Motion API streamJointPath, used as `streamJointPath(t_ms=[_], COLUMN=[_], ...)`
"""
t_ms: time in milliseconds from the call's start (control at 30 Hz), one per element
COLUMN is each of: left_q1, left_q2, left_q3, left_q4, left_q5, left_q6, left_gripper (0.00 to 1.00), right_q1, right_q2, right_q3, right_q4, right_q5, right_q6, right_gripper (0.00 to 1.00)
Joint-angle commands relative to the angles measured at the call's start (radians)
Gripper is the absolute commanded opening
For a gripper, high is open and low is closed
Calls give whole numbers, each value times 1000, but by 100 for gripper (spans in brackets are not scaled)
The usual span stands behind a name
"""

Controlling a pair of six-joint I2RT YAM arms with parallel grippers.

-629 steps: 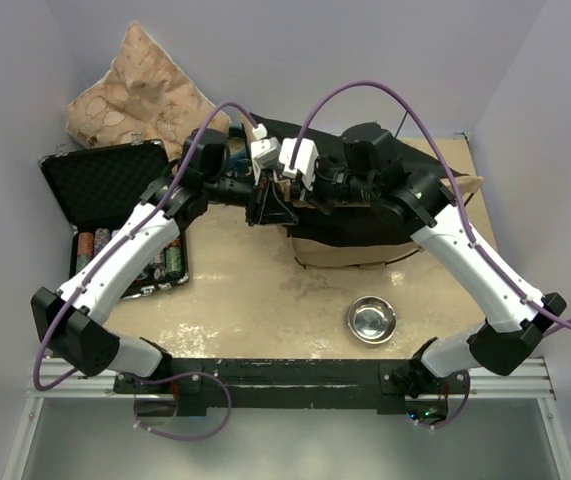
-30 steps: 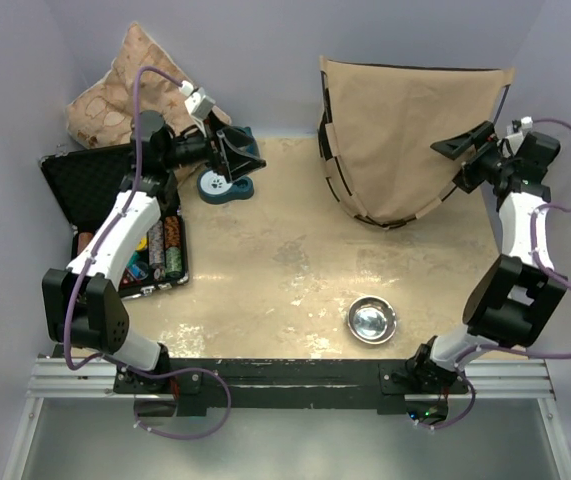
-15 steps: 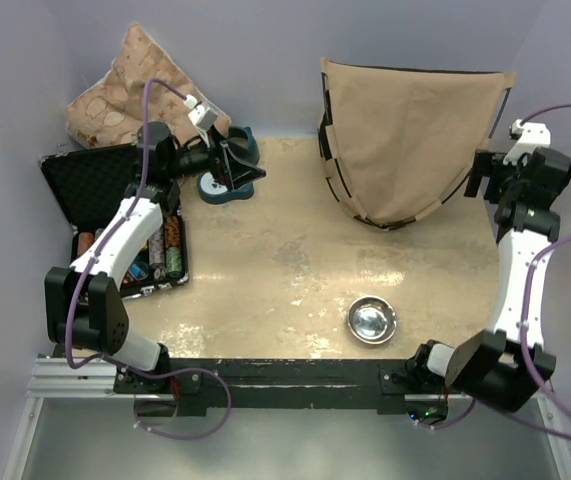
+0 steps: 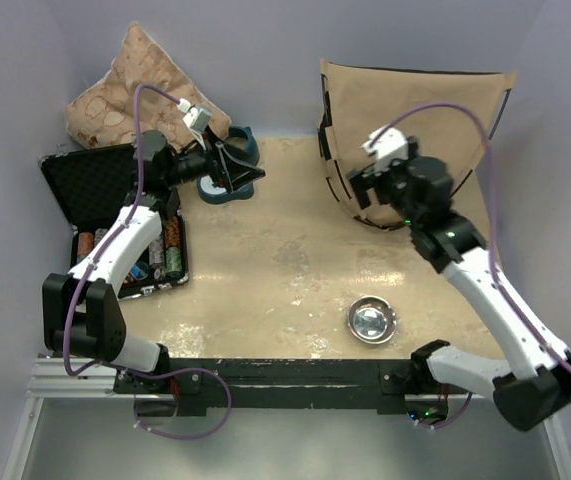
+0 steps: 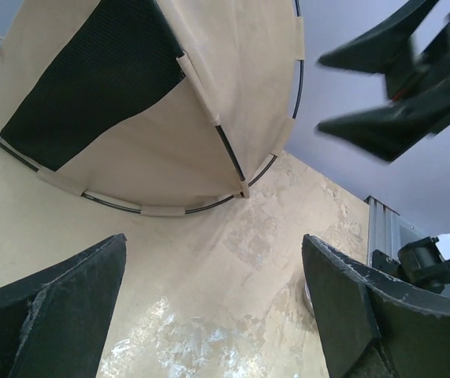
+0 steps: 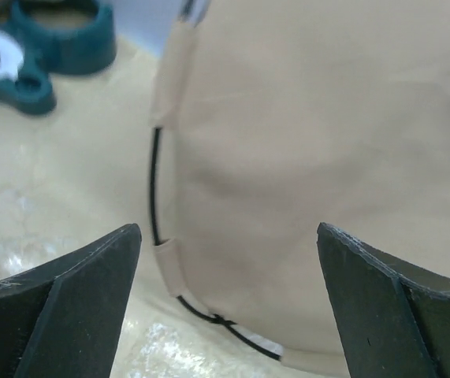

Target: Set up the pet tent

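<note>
The pet tent is at the far right part of the table, with its back to the rear wall. Its tan cloth is stretched over thin dark poles, and the rounded lower edge rests on the table top. From my left wrist I see also one black panel on its side.

My right claw is nearest to it. That arm reaches from its base diagonally over the table, and the claw points at the lower left edge of the tent, just beside the cloth. Its jaws are wide apart and hold nothing; whether a tip touches the cloth I cannot tell.

My left claw is well apart from the tent, at the far left. The arm is stretched forward and the claw hangs above a blue-green plastic thing. It is wide too, and empty.

Between the arms the table is bare, except a small steel bowl near the front. An open black case lies left, a patterned pillow behind it.
</note>
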Motion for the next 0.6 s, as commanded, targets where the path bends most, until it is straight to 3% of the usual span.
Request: streamJointPath(t_ms=[0,167,367,500,567], left_q1=[4,4,3,4,4], left_q2=[-43,-83,-97,-90,-83], left_q3=[0,-28,-43,-31,-20], left_q4=[43,23,35,38,38], left_q5=[-14,-34,-48,-51,-50], left_q6=[-27,-10,-19,-17,-17], left_gripper=[97,97,97,97,97], right_q1=[163,277,282,280,268], right_q2=[94,128,265,347,384], right_q3=[-78,-166,-230,-223,-205], right_q4=[87,191,364,417,417], right_q5=[207,332,562,613,633], right_q6=[-60,-46,-28,-6,12], right_gripper=[97,95,91,81,71])
